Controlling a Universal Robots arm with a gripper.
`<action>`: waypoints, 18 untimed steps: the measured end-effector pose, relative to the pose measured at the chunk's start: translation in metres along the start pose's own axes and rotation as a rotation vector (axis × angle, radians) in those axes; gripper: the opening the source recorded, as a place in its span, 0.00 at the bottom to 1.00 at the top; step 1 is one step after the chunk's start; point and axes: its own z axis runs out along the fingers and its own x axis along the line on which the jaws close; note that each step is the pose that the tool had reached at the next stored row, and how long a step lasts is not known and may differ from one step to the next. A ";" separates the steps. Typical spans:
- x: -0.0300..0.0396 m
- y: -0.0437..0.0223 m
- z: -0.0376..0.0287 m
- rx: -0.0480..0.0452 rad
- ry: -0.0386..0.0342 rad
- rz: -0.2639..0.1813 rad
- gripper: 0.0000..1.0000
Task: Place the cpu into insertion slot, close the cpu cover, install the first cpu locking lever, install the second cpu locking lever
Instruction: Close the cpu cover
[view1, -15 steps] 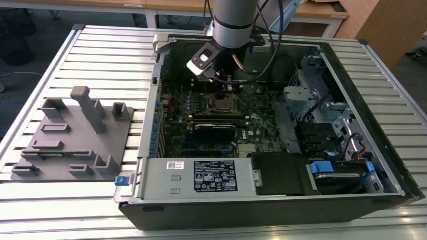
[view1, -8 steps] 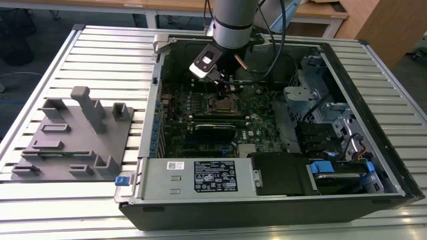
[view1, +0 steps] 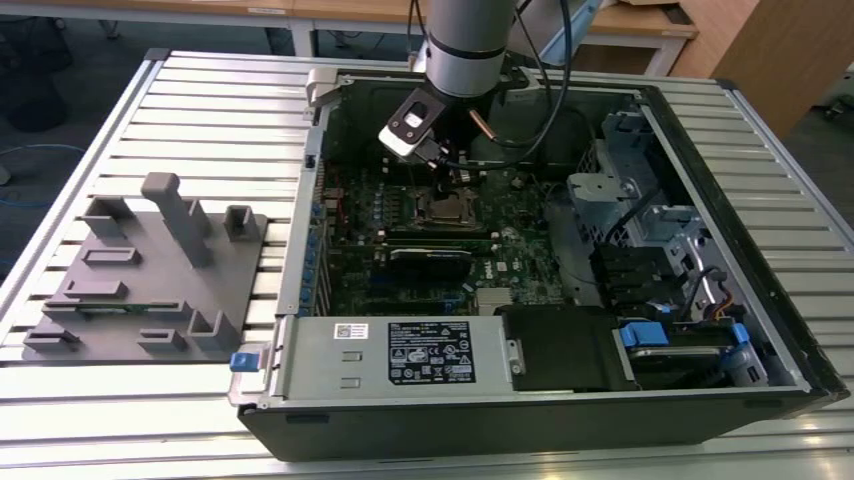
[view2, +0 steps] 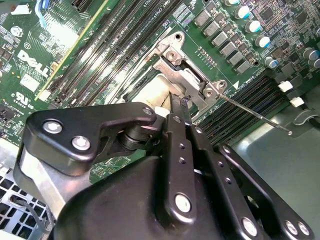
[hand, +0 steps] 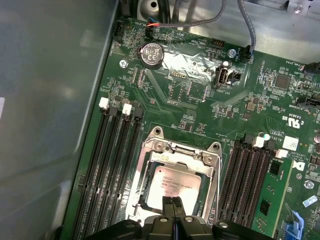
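1. Exterior view:
   - Open computer case (view1: 534, 420) on a slatted table (view1: 214, 110), taking up the centre and right of the frame.
   - Arm (view1: 467, 40) at upper centre, with gripper (view1: 447, 170) low inside the case, just above the insertion slot (view1: 445, 207) at mid-frame.
   - Jaw state not readable from here.
   - Grey fixture (view1: 147, 270) at the exterior view's left, close beside the case.
2. First wrist view:
   - The cpu (hand: 175, 180) seated in the insertion slot, silver face up.
   - The cpu cover (hand: 180, 154) lying flat around it, framing the face.
   - Jaws closed, fingertips (hand: 170, 205) pressed together over the cpu's edge, nothing visible between them.
   - Memory slots (hand: 117, 165) flanking the socket on both sides.
3. Second wrist view:
   - Jaws again closed, with tips just beside the metal cover (view2: 187, 77).
   - Thin locking lever (view2: 255, 114) angled away from the socket's corner, crossing the memory slots, free end clear of the socket.
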 end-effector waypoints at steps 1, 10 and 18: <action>0.0000 0.0000 0.0000 0.0000 0.0000 0.000 0.10; 0.0000 0.0000 0.0002 0.0007 -0.0008 -0.065 0.10; 0.0000 0.0000 0.0003 0.0018 -0.0020 -0.172 0.10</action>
